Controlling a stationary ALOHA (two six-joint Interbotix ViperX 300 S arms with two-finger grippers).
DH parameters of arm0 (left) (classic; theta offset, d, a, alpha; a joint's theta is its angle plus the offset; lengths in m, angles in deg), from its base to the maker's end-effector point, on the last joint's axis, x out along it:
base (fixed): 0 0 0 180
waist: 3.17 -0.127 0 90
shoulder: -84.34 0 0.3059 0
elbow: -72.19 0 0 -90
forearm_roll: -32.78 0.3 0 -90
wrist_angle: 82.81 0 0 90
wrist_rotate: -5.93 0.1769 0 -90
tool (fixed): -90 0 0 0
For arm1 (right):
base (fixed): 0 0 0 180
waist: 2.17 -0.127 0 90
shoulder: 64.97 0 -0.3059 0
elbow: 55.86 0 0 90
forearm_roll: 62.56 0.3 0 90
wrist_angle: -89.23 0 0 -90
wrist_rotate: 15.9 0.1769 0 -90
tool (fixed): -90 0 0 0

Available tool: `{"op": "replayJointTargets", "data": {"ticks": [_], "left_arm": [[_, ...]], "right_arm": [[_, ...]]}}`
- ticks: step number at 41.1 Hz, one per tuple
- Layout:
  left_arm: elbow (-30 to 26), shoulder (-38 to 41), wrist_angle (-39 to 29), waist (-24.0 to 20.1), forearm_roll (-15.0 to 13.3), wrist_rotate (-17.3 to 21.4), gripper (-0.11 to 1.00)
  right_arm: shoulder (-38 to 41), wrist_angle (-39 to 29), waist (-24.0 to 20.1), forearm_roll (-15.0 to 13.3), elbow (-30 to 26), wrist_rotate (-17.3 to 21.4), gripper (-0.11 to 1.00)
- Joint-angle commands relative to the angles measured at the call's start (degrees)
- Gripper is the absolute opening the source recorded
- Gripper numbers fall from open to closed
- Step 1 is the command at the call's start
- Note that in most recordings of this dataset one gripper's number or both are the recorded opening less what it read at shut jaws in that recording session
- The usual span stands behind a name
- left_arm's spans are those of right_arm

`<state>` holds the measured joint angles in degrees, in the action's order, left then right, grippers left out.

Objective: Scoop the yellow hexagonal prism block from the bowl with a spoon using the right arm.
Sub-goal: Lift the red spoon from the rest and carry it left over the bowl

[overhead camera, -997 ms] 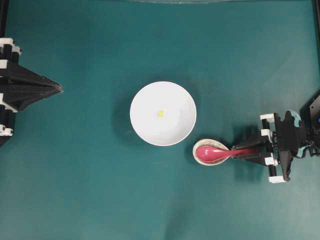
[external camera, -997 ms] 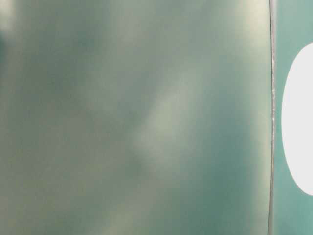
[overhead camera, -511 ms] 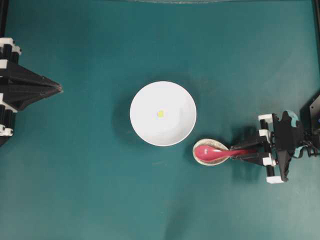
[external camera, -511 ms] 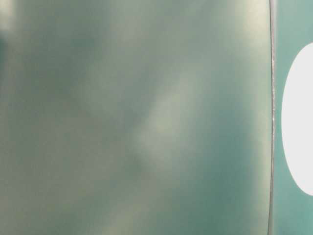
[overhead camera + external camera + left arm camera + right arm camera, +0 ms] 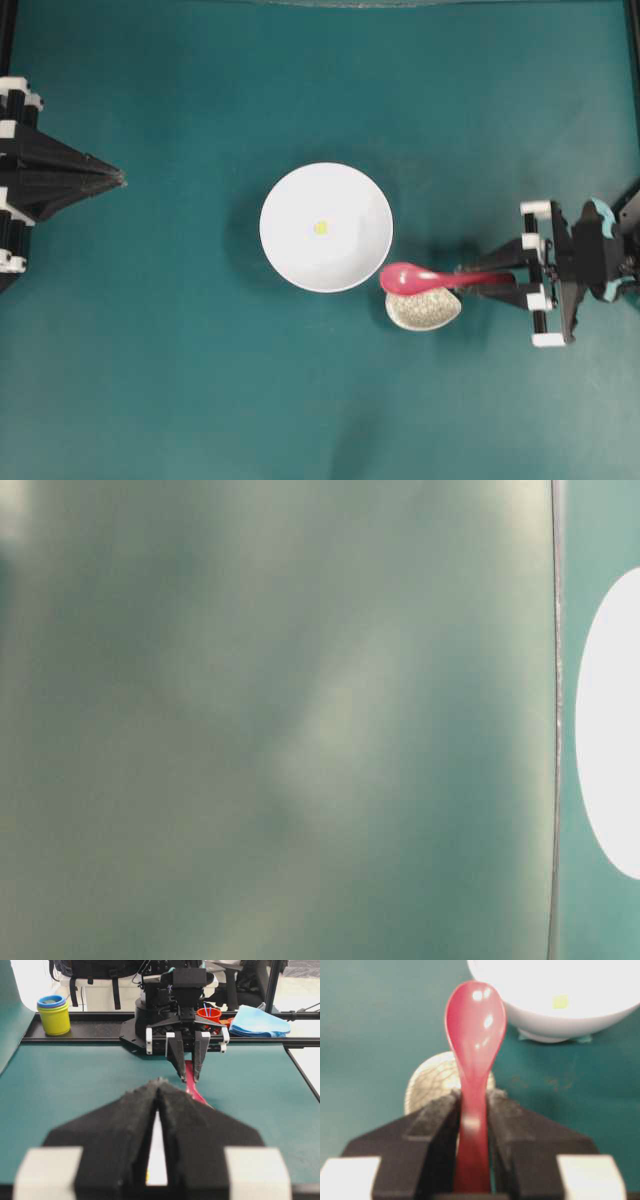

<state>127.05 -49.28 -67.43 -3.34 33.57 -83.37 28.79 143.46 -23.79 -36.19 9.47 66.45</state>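
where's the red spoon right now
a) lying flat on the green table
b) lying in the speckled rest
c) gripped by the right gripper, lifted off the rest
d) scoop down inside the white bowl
c: the right gripper is shut on the handle of the spoon, whose scoop hangs above and beyond the empty spoon rest, next to the bowl but not inside it.

Bowl (image 5: 612, 725) cut off, foreground wholly blurred

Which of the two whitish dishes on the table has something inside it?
The large plain white bowl: a tiny yellow block sits in its middle. The small speckled spoon rest beside it holds nothing; the red spoon is lifted off it.
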Motion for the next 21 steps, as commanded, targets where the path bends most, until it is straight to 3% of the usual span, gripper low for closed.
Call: {"op": "replayJointTargets", "data": {"ticks": [1, 12, 21], "left_arm": [[-1.41, 0.53, 0.44, 0.00, 0.09, 0.00, 0.06], [-1.32, 0.53, 0.35, 0.00, 0.09, 0.00, 0.06], [-1.41, 0.53, 0.18, 0.00, 0.00, 0.00, 0.06]], "right_arm": [[-3.08, -3.96, 2.37, 0.18, -1.76, -0.97, 0.25], [-9.49, -18.19, 10.63, -0.70, -5.89, -3.25, 0.25], [-14.68, -29.09, 15.29, -1.49, -9.67, -8.96, 0.25]]}}
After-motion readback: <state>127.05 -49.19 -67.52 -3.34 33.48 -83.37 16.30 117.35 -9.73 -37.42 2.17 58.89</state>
